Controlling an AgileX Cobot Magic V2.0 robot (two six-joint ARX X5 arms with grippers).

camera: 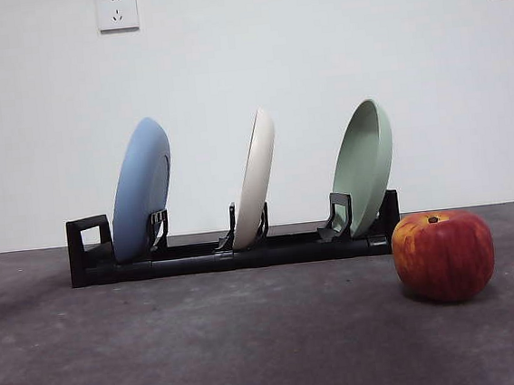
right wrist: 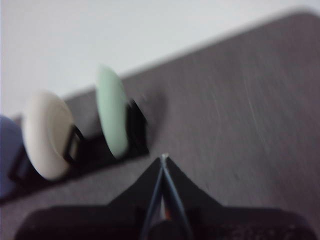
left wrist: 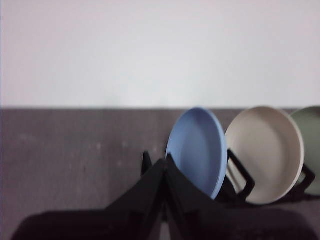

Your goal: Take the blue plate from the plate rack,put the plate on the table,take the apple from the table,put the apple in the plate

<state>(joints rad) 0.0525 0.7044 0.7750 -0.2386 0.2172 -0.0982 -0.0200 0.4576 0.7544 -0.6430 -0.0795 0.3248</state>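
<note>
Left gripper (left wrist: 165,162) had its jaws pressed together, holding nothing, near the blue plate (camera: 141,187) without touching it. Right gripper (right wrist: 164,162) was likewise closed and empty, apart from the rack. The blue plate stood in the plate rack (camera: 90,254) at its loop end. Apple (camera: 443,255) sat on the surface (camera: 208,343), just beside the rack's other end.

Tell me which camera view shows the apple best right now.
The front view: the apple sits whole and sharp on the table, just off the plate rack end nearest the pale green plate. The right wrist view shows only a bit of it, and the left wrist view doesn't show it at all.
</note>
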